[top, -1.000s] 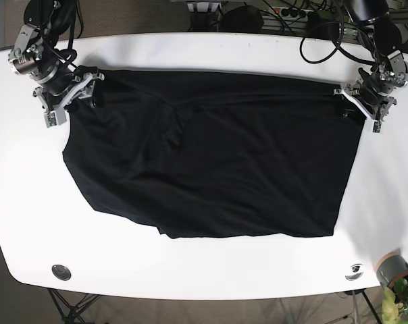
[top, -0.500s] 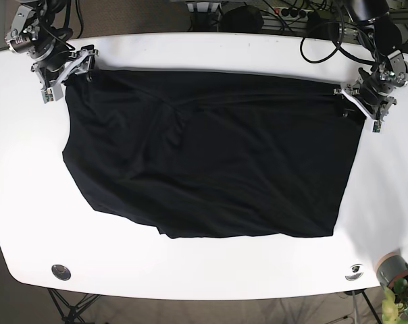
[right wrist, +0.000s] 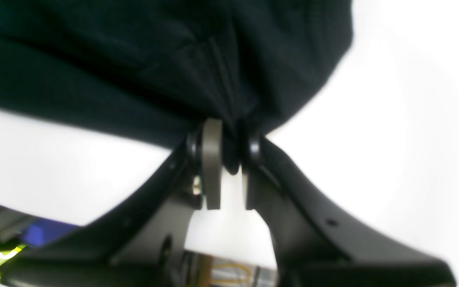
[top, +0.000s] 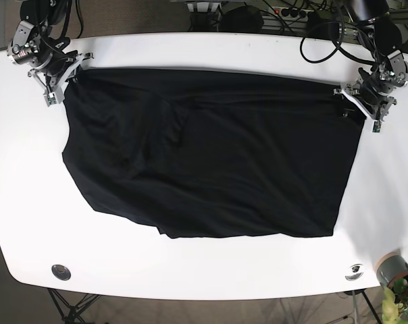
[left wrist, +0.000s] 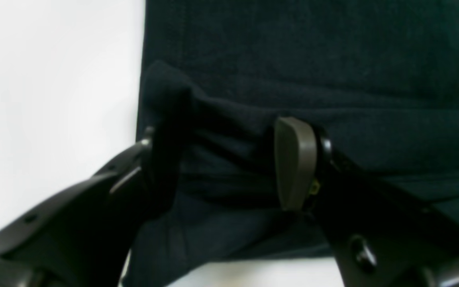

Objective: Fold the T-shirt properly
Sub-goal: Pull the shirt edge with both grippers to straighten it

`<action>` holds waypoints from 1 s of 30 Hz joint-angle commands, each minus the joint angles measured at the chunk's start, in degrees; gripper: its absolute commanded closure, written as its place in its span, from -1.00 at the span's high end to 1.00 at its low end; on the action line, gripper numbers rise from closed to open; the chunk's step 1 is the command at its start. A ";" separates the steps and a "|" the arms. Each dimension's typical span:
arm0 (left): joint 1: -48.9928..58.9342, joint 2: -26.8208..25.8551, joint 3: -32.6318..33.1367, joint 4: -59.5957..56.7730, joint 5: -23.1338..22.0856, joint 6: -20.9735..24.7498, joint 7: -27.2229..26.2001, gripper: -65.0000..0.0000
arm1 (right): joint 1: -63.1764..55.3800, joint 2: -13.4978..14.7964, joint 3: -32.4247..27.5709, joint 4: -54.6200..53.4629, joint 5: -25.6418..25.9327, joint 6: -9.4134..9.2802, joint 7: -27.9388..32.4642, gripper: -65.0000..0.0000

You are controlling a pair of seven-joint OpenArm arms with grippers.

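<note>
Black T-shirt (top: 211, 152): lay spread across the middle of the white table (top: 211, 270), far edge pulled straight between both arms, near edge slack and slanting, loose wrinkles at the half toward the right arm.

Right gripper (top: 67, 73): sat at the shirt's far corner on the base view's left; fingers drawn close together and clamped on a bunched fold of T-shirt (right wrist: 165, 59), olive pad (right wrist: 212, 167) pressed against the cloth, fabric gathered into tight pleats above the pinch; table (right wrist: 412, 119) showed white beside and beneath.

Left gripper (top: 361, 101): sat at the shirt's opposite far corner; fingers stood apart, one olive pad (left wrist: 295, 163) on top of the T-shirt (left wrist: 313, 59), the other black finger (left wrist: 161, 175) at the hem edge with a ridge of cloth between them; no firm pinch visible. Table (left wrist: 54, 79) was bare beside the hem.

Surroundings, relative to the shirt: round metal disc (top: 61, 272) set in the table beyond the near corner on the right arm's side; small dark mark (top: 354, 271) beyond the near corner on the left arm's side; grey cylindrical pot (top: 392, 267) with green leaves (top: 401, 304) just off the table edge past that mark; black cables (top: 325, 37) and power strip (top: 290, 11) behind the far edge. Nothing lay on top of the shirt.
</note>
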 commanded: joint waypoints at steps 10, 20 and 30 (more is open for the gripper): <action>1.37 -0.88 -0.29 0.13 0.80 0.17 1.94 0.04 | 0.16 2.48 7.74 2.60 0.10 2.35 -2.04 -0.80; 1.10 -0.53 -0.12 0.48 0.53 0.17 2.12 0.04 | -0.02 -0.77 10.37 8.14 0.10 2.35 -2.22 0.06; 1.10 -0.53 -0.03 0.48 0.53 0.17 2.12 0.04 | 1.57 -4.46 4.31 8.49 -0.34 2.35 -1.78 0.39</action>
